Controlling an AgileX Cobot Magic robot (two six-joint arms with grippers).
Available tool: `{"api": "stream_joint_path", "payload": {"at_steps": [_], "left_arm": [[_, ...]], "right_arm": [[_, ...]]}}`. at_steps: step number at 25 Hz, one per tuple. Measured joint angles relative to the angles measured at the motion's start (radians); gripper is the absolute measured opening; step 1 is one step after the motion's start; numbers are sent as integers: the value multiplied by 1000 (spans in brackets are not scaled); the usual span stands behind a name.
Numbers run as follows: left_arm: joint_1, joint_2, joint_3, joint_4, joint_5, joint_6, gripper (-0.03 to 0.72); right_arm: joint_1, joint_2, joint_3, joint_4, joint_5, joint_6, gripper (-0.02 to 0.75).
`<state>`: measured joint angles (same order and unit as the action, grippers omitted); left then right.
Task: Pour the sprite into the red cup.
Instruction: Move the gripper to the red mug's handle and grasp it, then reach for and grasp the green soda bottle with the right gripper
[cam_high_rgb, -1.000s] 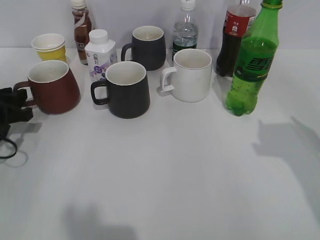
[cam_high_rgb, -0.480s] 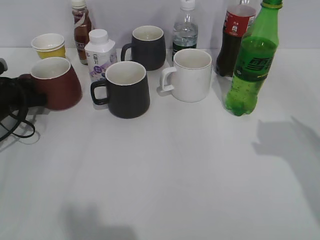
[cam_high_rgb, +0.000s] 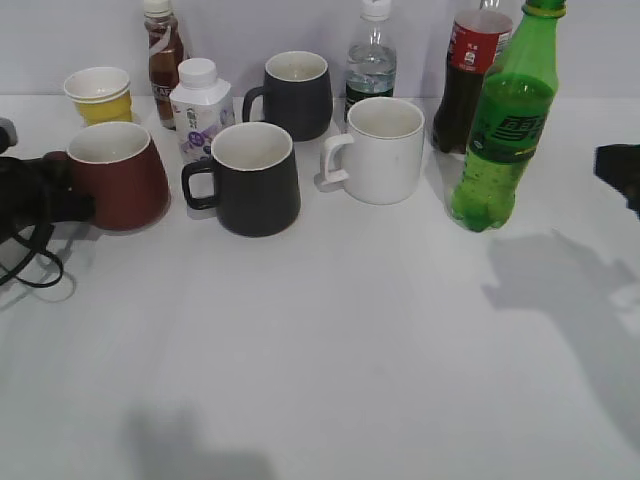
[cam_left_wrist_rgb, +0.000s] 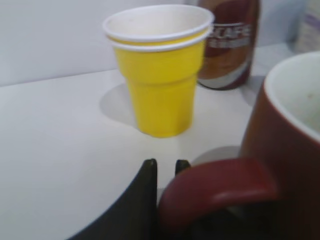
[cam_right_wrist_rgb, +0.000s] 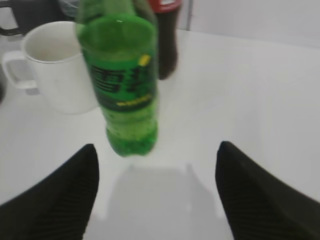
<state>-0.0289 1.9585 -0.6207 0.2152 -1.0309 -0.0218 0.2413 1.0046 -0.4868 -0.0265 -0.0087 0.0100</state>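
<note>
Green sprite (cam_right_wrist_rgb: 122, 80) stands beyond open right claw (cam_right_wrist_rgb: 156, 192).

Glossy translucent green plastic sprite (cam_high_rgb: 503, 125), matt maroon ceramic red cup (cam_high_rgb: 117, 176) far to its left, smooth yellow paper cup (cam_left_wrist_rgb: 158, 67), matt white table (cam_high_rgb: 350, 340), matt black gripper fingers (cam_right_wrist_rgb: 65, 190)

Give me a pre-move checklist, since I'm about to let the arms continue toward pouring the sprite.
1. Sprite bottle upright, cap on: ok.
2. Right gripper open and lined up with the bottle: ok.
3. Right gripper touching the bottle: not ok, not yet reached.
4. Left gripper shut on the red cup's handle: ok.
5. Red cup upright: ok.
6. White mug clear of the bottle: ok.
</note>
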Motion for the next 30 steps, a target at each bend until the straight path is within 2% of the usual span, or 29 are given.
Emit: {"api": "stream_joint_path", "payload": {"at_steps": [7,13,16,21,26,30], "left_arm": [[0,-258,129,32,48,5,78],[0,-483,193,56,246,-4,77],[0,-575,195,97,345,-44,77],[-15,-681,195,174,393,-131,76],[-112,-729,195,247,482,-141,76],[-226,-742,195,261,532,-141,76]], "right_arm": [[31,218,0,-10,-306,-1,650],[31,452,-36,-16,-538,1,659],[31,546,-57,-27,-631,5,659],[32,680,-107,-44,-720,30,658],[32,778,-168,-46,-764,39,611],[32,804,-196,-47,-767,39,468]]}}
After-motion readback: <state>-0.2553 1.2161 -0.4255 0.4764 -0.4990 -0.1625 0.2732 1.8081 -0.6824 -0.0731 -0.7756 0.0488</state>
